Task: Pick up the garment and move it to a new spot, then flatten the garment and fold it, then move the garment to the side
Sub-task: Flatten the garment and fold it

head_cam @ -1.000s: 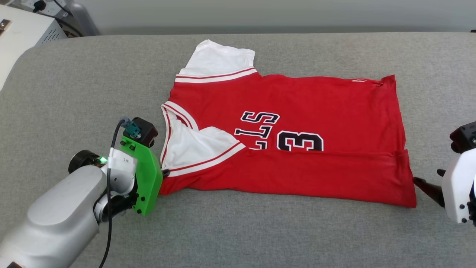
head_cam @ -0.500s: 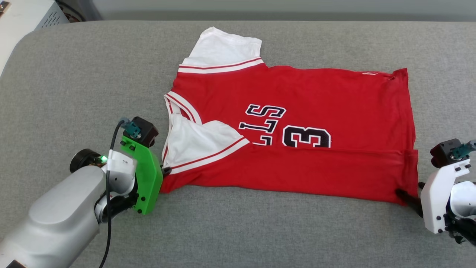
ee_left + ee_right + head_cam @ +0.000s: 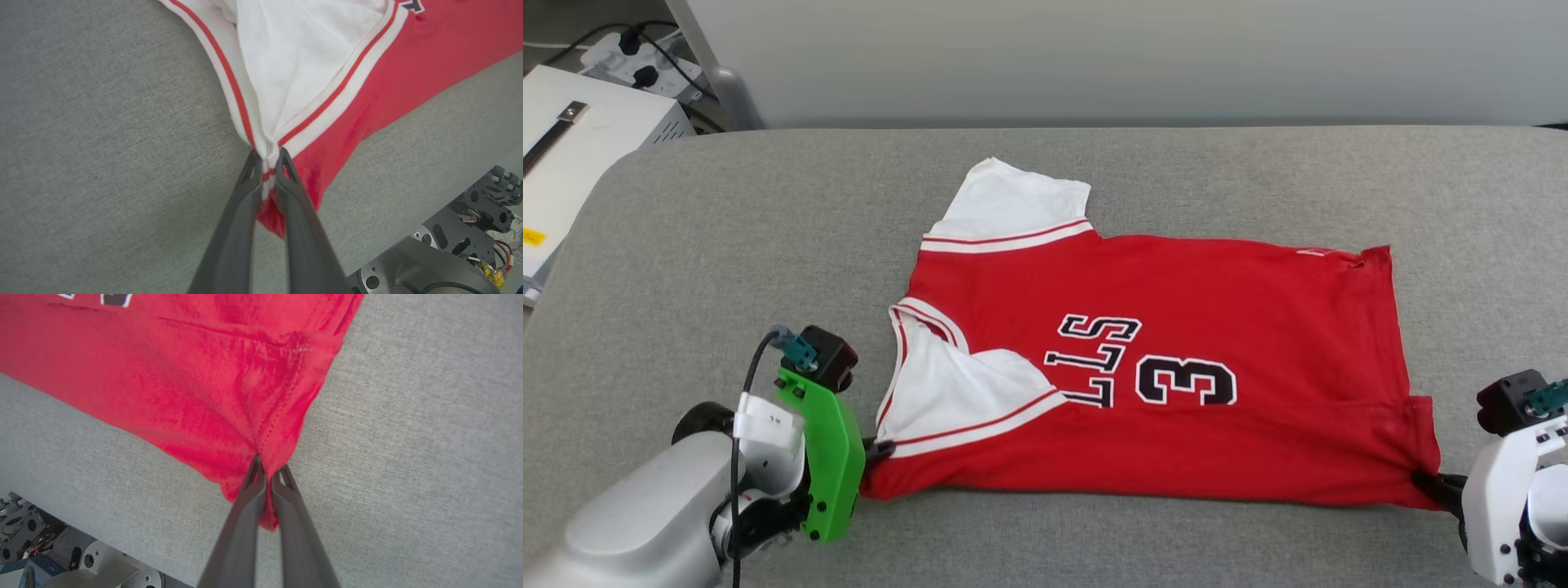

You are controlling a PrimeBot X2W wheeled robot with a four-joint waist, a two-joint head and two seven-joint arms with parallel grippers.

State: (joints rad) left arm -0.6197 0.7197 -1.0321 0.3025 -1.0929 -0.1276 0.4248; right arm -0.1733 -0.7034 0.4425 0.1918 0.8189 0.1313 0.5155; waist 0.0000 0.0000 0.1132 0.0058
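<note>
Garment lying flat across the middle of the grey tabletop, chest print up, near long edge apparently turned over once and hiding part of the lettering. Left pincer closed tight on the collar-and-sleeve corner toward the tabletop's near left. Right pincer pinched shut on the hem corner toward its near right. Judged: relocating and flattening done, folding under way. Left to do: remaining folds, then shifting aside.
</note>
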